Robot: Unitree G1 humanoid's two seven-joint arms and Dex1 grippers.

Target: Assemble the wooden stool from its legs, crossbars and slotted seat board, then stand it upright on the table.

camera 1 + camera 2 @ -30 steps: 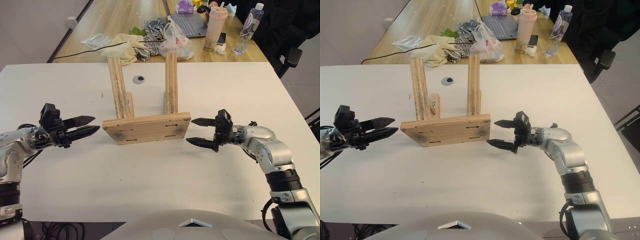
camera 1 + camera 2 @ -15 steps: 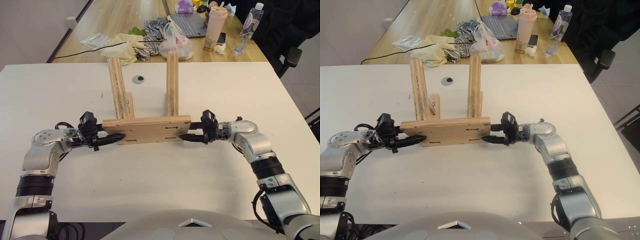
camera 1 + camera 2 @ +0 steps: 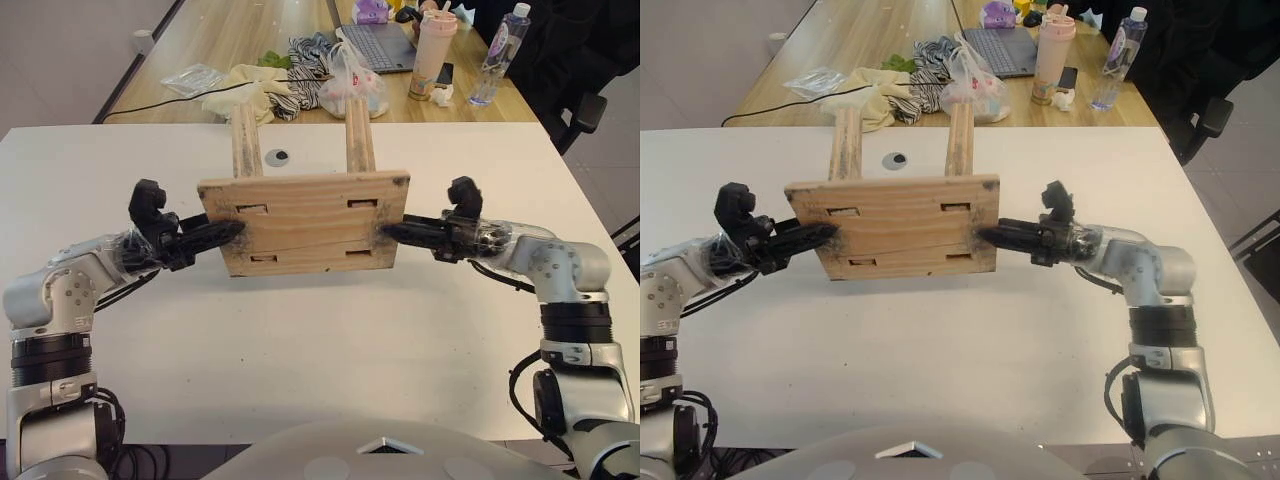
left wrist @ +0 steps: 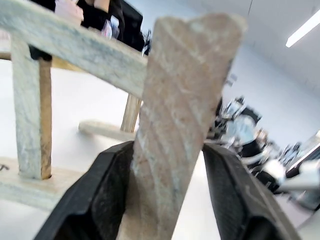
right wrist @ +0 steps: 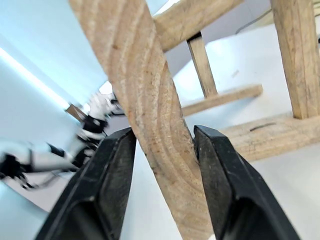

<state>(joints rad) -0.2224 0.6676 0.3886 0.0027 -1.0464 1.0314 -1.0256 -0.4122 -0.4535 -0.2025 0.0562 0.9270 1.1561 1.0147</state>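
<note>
Stool (image 3: 305, 222) clamped both ends; clothes (image 3: 262, 88), laptop (image 3: 378, 45), bottle (image 3: 500, 55) on wooden table (image 3: 225, 35) behind.

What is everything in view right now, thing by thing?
White table: one, white, in front.
Light wooden stool: one, pale, held above it, legs pointing away.
Round disc: one, pale grey with a black spot, on white table behind stool.
Wooden table: one, brown, farther back.
Cloth pile: one, yellow and striped, wooden table.
Plastic bag: one, clear, beside cloths.
Laptop: one, grey, wooden table.
Tumbler: one, pink, beside laptop.
Water bottle: one, clear, right of tumbler.
Left gripper: one, black, shut on stool's left edge.
Right gripper: one, black, shut on its right edge.
</note>
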